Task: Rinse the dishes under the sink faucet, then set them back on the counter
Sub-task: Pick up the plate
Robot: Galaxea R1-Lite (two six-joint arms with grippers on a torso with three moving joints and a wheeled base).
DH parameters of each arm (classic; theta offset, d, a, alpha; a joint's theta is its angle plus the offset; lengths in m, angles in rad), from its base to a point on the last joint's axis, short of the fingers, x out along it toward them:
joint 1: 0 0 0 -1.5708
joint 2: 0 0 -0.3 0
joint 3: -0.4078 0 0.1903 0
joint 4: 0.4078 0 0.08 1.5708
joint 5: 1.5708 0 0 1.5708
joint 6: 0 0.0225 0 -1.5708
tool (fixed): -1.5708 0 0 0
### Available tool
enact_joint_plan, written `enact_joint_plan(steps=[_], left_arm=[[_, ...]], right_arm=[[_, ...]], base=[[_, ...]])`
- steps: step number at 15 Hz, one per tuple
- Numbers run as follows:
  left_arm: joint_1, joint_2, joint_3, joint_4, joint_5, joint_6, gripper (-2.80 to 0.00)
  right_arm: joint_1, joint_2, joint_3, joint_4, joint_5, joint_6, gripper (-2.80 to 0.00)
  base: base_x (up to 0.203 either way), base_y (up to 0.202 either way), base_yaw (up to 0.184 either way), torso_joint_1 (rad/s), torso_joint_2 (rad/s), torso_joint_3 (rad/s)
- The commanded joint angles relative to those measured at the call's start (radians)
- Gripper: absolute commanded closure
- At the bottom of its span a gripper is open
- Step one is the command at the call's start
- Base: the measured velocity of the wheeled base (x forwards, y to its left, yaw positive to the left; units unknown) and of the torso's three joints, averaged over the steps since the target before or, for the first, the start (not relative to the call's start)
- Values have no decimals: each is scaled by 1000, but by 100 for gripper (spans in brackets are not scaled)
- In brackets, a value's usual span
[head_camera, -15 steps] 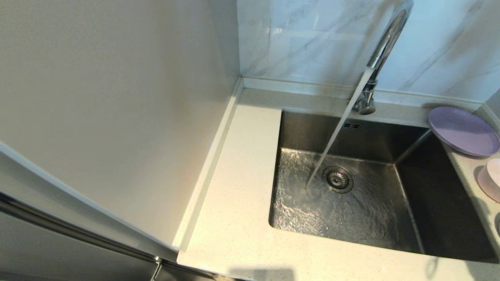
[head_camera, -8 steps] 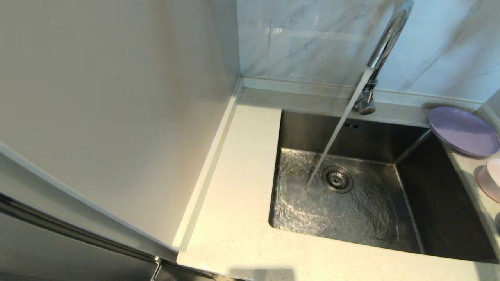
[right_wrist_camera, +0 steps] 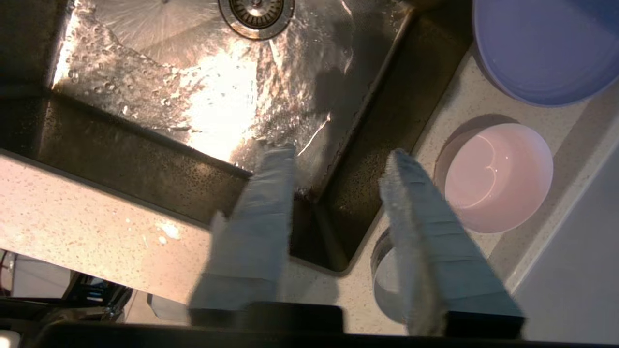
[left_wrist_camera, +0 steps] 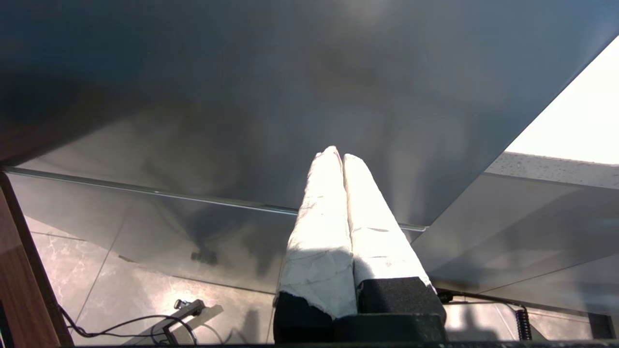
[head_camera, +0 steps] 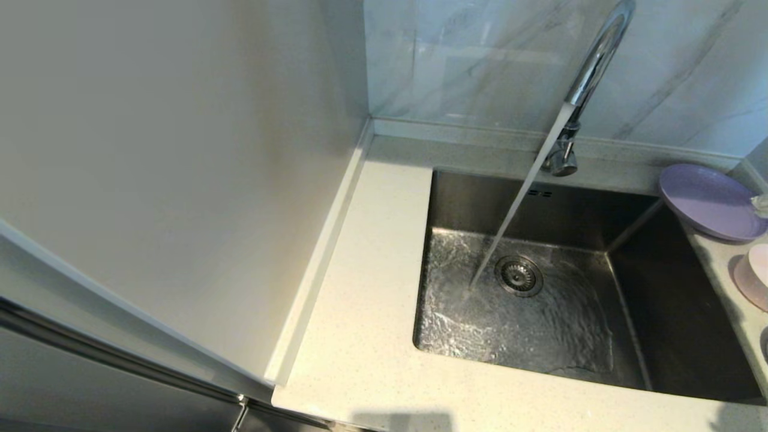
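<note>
Our right gripper [right_wrist_camera: 338, 169] hangs spread and empty above the counter [head_camera: 360, 336] by the pink bowl [right_wrist_camera: 498, 176], which looks like light, wet-slick plastic, so we'd probably pinch its rim.

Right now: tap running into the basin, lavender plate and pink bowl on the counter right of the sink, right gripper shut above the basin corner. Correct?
Not quite. The right gripper is open: the right wrist view shows its fingers spread apart with nothing between them. The rest stands: the faucet runs into the basin, and the lavender plate and pink bowl sit on the counter right of the sink.
</note>
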Motion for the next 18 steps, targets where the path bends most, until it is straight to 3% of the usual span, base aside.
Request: enact_joint_plan(steps=[1, 5, 8, 12, 16, 18], left_arm=[[0, 0, 0, 0, 1, 0, 0], [0, 0, 0, 0, 1, 0, 0], [0, 0, 0, 0, 1, 0, 0], [0, 0, 0, 0, 1, 0, 0], [0, 0, 0, 0, 1, 0, 0], [0, 0, 0, 0, 1, 0, 0]], right_arm=[[-1, 28, 6, -6, 1, -3, -280], [-2, 82, -3, -84, -3, -8, -280], [0, 133, 2, -145, -51, -11, -280], [0, 197, 44, -386, -181, -4, -280], [1, 246, 173, -683, -226, -9, -280], [5, 263, 214, -735, -248, -11, -280]], base=[[0, 0, 0, 0, 0, 0], [0, 0, 0, 0, 0, 0], [0, 0, 0, 0, 0, 0], [0, 0, 0, 0, 0, 0], [0, 0, 0, 0, 0, 0], [0, 0, 0, 0, 0, 0]])
